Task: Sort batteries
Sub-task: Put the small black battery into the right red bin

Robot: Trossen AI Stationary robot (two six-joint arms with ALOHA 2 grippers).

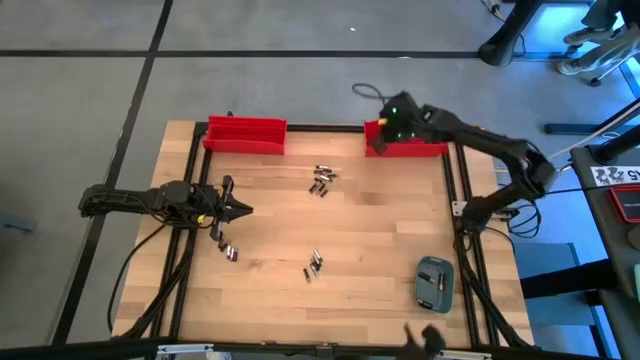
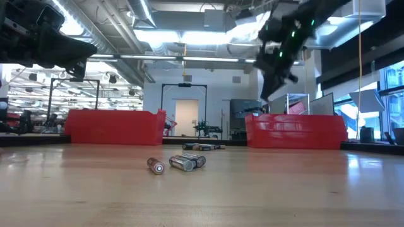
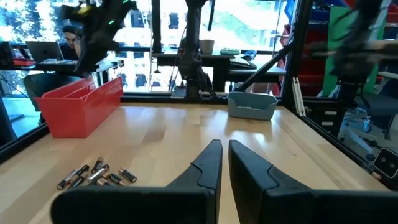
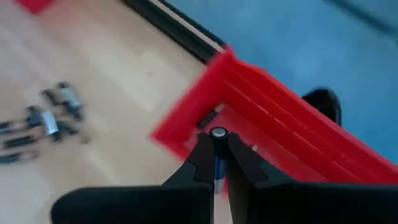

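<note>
The right claw (image 4: 217, 146) grips one battery (image 4: 217, 134) end-on between its narrow fingers, silvery cap showing, and hangs over the near corner of the right bin (image 1: 408, 148) at about one o'clock on the bench (image 1: 380, 225). That placing suits a drop: released here, the cell would likely land inside the red walls rather than on the wood. The left claw (image 1: 238, 210) waits at nine o'clock with its fingers nearly together and nothing between them, aimed across the bench.

Loose batteries lie in three clusters: one near twelve o'clock (image 1: 321, 180), one at about six (image 1: 313, 265), one between eight and nine, just to the near side of the left claw. The left bin (image 1: 245, 134) sits at eleven; a grey case (image 1: 434, 283) lies at four.

What either bin already holds is hard to say (the walls hide the floors in the low view, and the right arm covers part of its bin from above). The held cell's body is hidden by the fingers, so its type cannot be read.
</note>
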